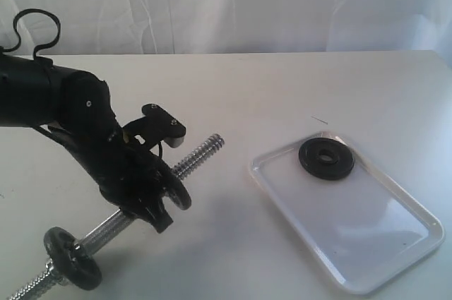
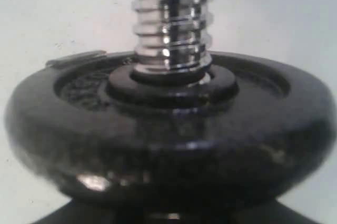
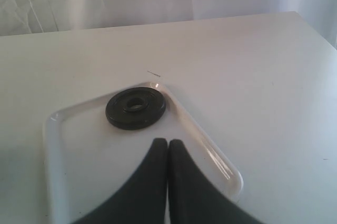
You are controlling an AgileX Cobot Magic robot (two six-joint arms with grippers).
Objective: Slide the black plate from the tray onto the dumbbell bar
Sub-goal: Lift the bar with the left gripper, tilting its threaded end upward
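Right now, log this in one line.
left gripper: grips dumbbell bar beside black plate | right gripper: shut, facing tray | second plate: in tray

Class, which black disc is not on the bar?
The disc lying flat in the white tray; the middle disc and end disc sit on the bar.

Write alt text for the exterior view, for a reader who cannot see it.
The left gripper holds the handle of a chrome dumbbell bar, next to a black plate on the bar. Another disc sits near the bar's other end; a second black plate lies in a white tray on the right.
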